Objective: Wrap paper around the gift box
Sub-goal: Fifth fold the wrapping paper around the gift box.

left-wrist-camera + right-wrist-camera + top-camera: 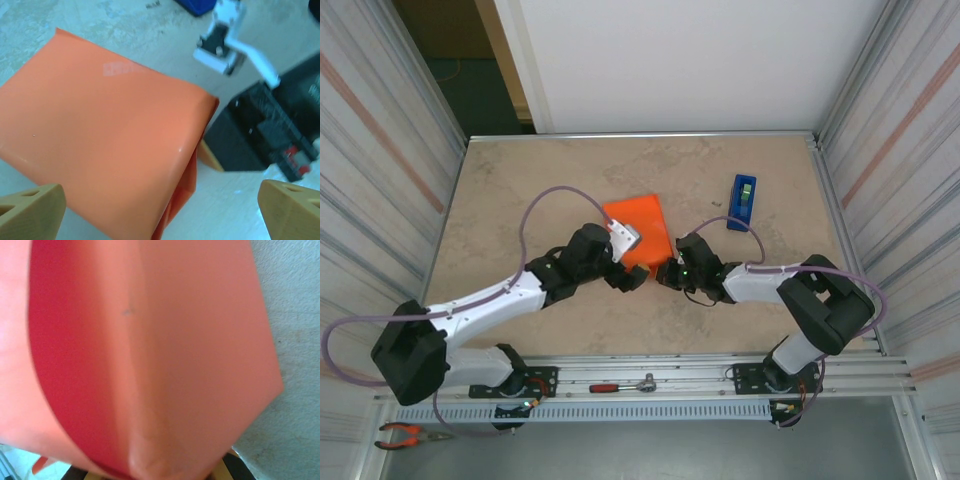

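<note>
The big pale tabletop (pixel 520 190) holds everything. Near its middle, between the two arms, lies the gift box (pixel 645 218). It sits flat and is covered in the paper (pixel 200 340), so it looks like a bright orange parcel. I think it is light and would slide if pushed from one side. The box should feel firm under the wrap, but the paper is thin and smooth, so it can crease, rip or spring open at a loose fold. The safest hold looks to be across two flat sides, squeezing gently, or a soft press down on the top. A loose flap is best pinched close to its fold. The blue tape dispenser (pixel 742 200) stands off to the right, well apart from the parcel. The left end effector (pixel 160 215) hangs just over the parcel with its tan fingers (pixel 30 212) spread wide, and it holds nothing. The right end effector (pixel 670 272) is closed tight, with its tip at the parcel's near end where the paper folds in. I cannot tell if it nips the paper or only touches it. A small pale patch (pixel 117 67) on top may be tape.
</note>
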You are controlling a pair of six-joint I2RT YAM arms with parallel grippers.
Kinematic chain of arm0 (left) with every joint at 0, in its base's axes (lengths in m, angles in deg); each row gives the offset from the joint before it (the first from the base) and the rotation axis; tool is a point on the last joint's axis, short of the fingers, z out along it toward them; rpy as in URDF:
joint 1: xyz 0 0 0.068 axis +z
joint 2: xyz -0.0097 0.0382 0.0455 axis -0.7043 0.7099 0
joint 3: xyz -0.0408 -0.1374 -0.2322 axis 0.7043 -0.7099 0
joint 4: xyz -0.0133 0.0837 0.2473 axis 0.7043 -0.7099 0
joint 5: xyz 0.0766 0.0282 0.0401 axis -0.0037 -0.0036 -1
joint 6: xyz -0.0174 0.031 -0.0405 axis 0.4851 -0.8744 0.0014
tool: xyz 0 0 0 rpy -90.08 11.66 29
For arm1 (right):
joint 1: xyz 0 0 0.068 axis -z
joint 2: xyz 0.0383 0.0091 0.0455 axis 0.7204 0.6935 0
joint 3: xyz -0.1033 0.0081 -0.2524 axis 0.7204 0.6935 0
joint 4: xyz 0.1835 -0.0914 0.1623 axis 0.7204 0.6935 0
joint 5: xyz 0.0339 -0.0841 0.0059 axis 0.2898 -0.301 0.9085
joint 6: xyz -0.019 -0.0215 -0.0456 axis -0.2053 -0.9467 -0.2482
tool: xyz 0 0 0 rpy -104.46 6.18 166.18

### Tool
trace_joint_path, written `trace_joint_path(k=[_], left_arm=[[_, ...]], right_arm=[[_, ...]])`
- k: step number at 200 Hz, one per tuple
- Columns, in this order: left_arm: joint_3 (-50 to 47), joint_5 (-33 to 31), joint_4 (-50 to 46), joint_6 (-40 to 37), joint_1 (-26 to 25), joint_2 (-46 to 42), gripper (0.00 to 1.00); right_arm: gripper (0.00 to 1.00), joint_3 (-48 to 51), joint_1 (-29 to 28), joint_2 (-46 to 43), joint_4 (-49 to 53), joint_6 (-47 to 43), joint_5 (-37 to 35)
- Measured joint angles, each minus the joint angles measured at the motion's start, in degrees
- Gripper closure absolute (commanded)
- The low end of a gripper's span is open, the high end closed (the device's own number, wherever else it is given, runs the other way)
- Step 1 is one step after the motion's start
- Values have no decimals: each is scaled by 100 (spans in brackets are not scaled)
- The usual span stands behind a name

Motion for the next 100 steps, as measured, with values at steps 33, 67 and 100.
trace_joint_path(k=[33,67,100], left_arm=[[-166,0,129,-1143,0,249,1],[-404,-83,581,-1906,-46,424,1],[-474,-151,992,-2409,-85,708,1]], right_arm=[[100,-31,92,0,-20,-2,142],[100,-31,129,0,-44,-2,234],[100,-33,131,0,-72,-2,260]])
